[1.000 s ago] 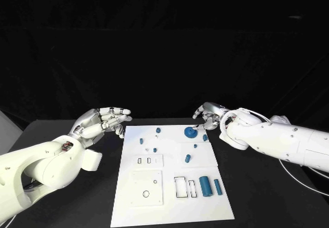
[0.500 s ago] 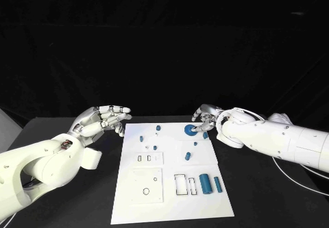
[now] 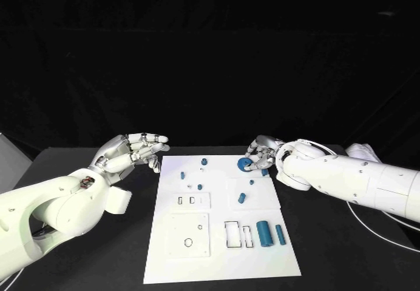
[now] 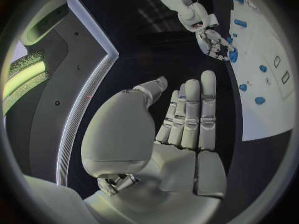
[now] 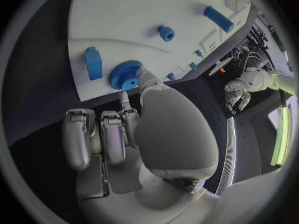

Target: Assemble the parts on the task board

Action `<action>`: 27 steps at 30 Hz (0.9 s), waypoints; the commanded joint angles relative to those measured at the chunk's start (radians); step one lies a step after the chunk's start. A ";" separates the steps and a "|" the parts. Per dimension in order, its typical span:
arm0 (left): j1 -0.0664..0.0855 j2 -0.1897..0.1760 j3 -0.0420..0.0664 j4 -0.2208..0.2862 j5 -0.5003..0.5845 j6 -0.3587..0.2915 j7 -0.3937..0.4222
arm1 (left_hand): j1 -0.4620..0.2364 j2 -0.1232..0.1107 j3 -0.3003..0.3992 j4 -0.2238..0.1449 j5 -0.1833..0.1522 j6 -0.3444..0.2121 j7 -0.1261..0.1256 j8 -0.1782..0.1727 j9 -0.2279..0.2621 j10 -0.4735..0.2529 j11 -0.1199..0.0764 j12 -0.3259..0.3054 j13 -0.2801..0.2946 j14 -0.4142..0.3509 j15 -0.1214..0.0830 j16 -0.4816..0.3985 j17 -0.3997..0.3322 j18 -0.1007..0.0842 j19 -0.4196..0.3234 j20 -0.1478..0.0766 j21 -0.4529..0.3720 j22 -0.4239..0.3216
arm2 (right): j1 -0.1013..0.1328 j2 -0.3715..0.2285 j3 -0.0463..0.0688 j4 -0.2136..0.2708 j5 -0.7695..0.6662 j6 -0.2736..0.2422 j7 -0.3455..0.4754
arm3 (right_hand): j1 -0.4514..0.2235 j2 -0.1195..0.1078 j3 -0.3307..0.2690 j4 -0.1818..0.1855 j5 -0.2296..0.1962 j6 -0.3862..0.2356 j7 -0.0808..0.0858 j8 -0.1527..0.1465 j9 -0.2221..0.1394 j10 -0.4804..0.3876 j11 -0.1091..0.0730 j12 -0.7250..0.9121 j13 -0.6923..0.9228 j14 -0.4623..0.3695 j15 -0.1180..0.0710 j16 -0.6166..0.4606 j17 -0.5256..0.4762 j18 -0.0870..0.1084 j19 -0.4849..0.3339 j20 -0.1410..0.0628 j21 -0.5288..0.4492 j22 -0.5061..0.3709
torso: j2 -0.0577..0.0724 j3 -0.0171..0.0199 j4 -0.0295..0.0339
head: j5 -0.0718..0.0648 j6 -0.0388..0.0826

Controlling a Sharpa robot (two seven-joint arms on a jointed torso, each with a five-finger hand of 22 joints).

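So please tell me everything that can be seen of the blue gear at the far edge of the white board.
The blue gear is a round, flat wheel with fine teeth all around its rim and a raised hub in the middle; it looks like matte plastic. It lies flat on the task board, near the far edge, on the robot's right side. A blue block stands close beside it, apart from it. The right hand is at the gear, and one fingertip touches its rim. Whether the gear is gripped cannot be told.
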 commanded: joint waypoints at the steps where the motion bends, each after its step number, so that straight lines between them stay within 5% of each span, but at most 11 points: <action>1: 0.000 0.000 0.000 0.001 -0.002 0.018 0.005 | -0.003 0.002 -0.005 0.001 0.000 -0.004 -0.001 0.003 0.001 -0.006 0.003 0.006 0.001 -0.004 0.000 0.004 0.001 0.015 -0.005 0.000 0.003 0.002 | -0.002 0.001 0.000 -0.001 0.004 0.014 -0.007 | 0.001 0.017 0.005 -0.003 0.008 0.011 -0.001 0.008 0.003 0.007 -0.004 0.007 0.159 0.095 0.004 0.005 0.216 -0.018 0.056 0.006 0.007 0.162 | 0.000 -0.0003 0.0005 | 0.000 -0.001; 10: 0.000 0.000 0.000 0.001 -0.002 0.017 0.003 | -0.002 0.003 -0.005 0.001 0.000 -0.005 -0.001 0.004 0.002 -0.007 0.002 0.008 0.002 -0.005 0.000 0.004 0.001 0.015 -0.006 0.000 0.004 0.002 | -0.004 0.003 0.000 -0.003 -0.005 0.011 -0.006 | 0.018 0.031 0.051 -0.010 0.025 0.049 -0.012 0.033 0.008 0.007 -0.013 0.008 0.161 0.094 -0.004 0.004 0.214 -0.018 0.056 0.000 0.009 0.165 | 0.000 -0.0007 0.0012 | -0.002 -0.004; 15: 0.000 -0.001 0.000 0.000 -0.002 0.017 0.002 | -0.002 0.003 -0.005 0.001 0.000 -0.005 -0.001 0.004 0.002 -0.007 0.002 0.008 0.002 -0.005 0.000 0.004 0.001 0.015 -0.006 0.000 0.004 0.002 | -0.005 0.003 0.000 -0.002 -0.030 0.001 -0.002 | 0.046 0.035 0.140 -0.026 0.012 0.092 -0.030 0.059 0.010 0.014 -0.030 0.013 0.166 0.094 -0.018 0.004 0.213 -0.020 0.059 -0.013 0.014 0.173 | 0.000 -0.0007 0.0009 | -0.003 -0.004; 27: 0.000 -0.002 0.000 -0.001 -0.002 0.018 0.002 | -0.002 0.003 -0.005 0.001 0.000 -0.005 -0.001 0.004 0.002 -0.007 0.002 0.008 0.002 -0.005 0.000 0.004 0.001 0.015 -0.006 0.000 0.004 0.002 | -0.009 -0.003 0.000 0.030 -0.133 -0.099 0.028 | 0.011 -0.006 0.280 -0.067 0.065 0.109 -0.037 0.083 0.009 0.025 -0.038 0.020 0.175 0.095 -0.026 0.004 0.216 -0.026 0.070 -0.023 0.031 0.197 | 0.001 0.0000 0.0004 | -0.003 -0.001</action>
